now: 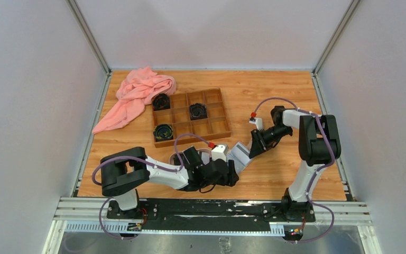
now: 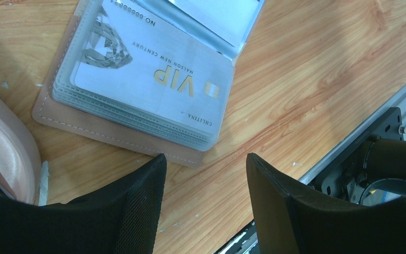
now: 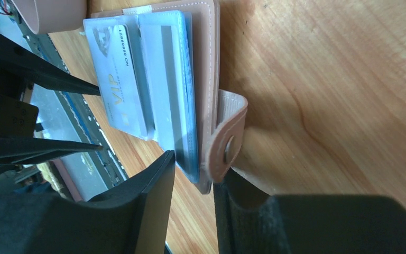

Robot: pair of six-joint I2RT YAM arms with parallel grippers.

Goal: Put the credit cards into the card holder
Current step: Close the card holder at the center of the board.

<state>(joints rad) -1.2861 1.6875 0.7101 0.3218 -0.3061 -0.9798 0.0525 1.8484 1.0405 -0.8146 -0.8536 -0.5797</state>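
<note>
On the desk (image 1: 275,95), just nearward of the wooden box (image 1: 190,140) and off its right corner, we find the card holder (image 2: 111,129) spread open. Farther from the box, our left gripper (image 2: 205,159) hovers wide apart and empty. Our right gripper (image 3: 194,174) straddles the holder's sleeve edge and snap tab (image 3: 227,143), half closed; we cannot tell whether it clamps. A silver VIP credit card (image 2: 153,69) fills the top sleeve.

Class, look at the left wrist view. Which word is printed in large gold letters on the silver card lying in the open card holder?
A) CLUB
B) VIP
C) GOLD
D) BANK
B: the silver card on top of the sleeves of the open card holder carries the large gold letters VIP.
</note>
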